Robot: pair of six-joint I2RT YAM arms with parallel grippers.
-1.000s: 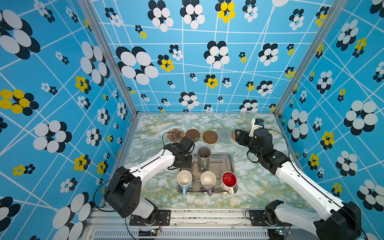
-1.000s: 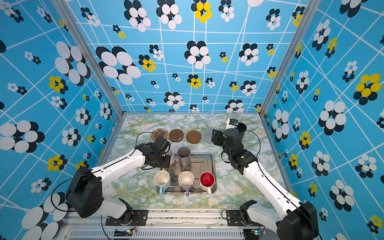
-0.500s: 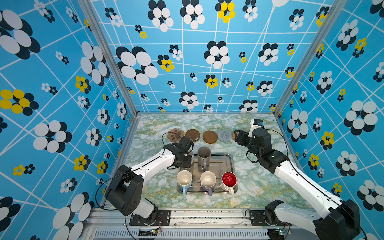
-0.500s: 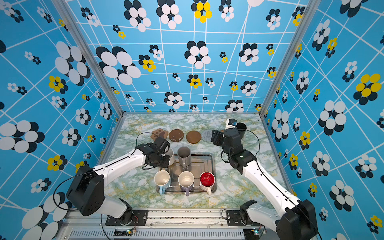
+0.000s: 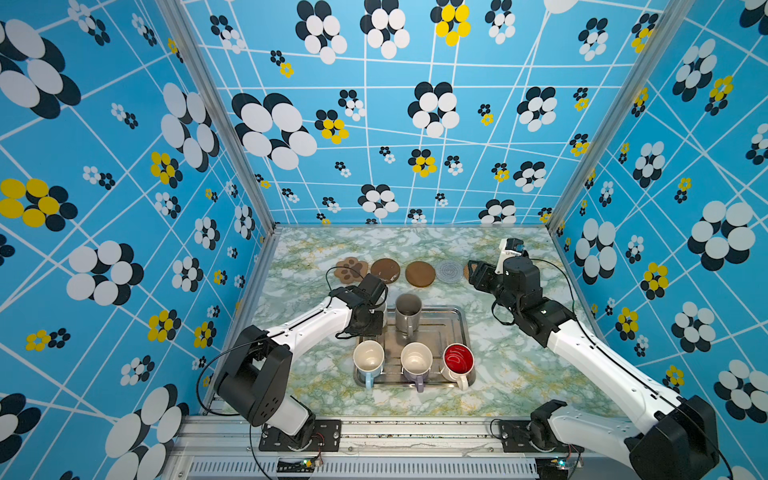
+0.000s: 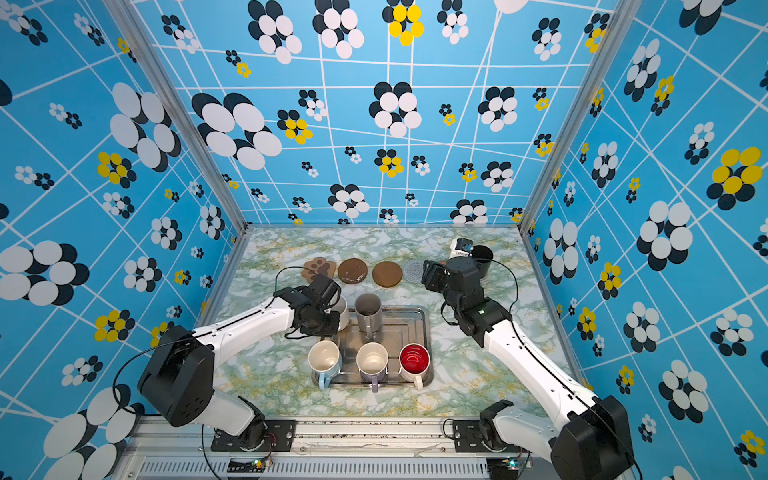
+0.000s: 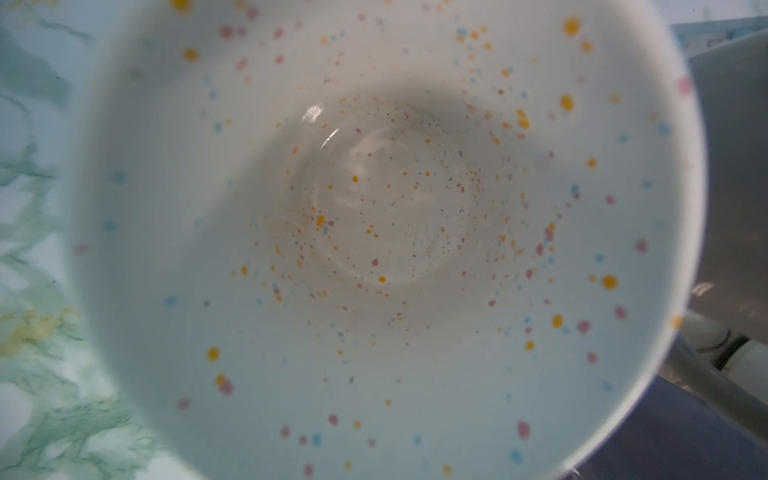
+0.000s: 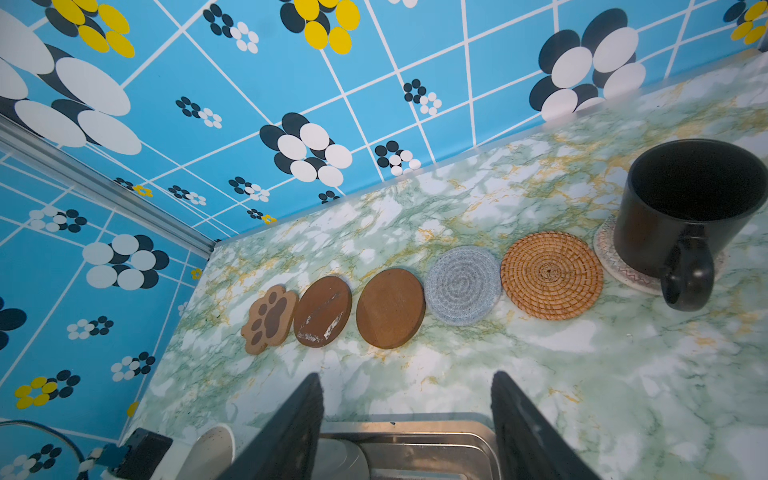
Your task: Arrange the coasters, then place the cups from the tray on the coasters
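My left jaws sit over the empty cream-white speckled ceramic mug point(image 7: 386, 232) at the upper-left corner of the silver metal tray point(image 6: 399, 328); whether they grip it cannot be determined. Expect rigid, slippery, breakable glaze: clamp the rim wall. Also in it: tall grey mug point(image 6: 368, 309), light-blue mug point(image 6: 324, 359), lilac mug point(image 6: 372, 359), red-lined white mug point(image 6: 414, 359). My right jaws stand wide, empty.

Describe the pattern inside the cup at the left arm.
Cup: white with orange, pink, blue speckles; best in left wrist view.
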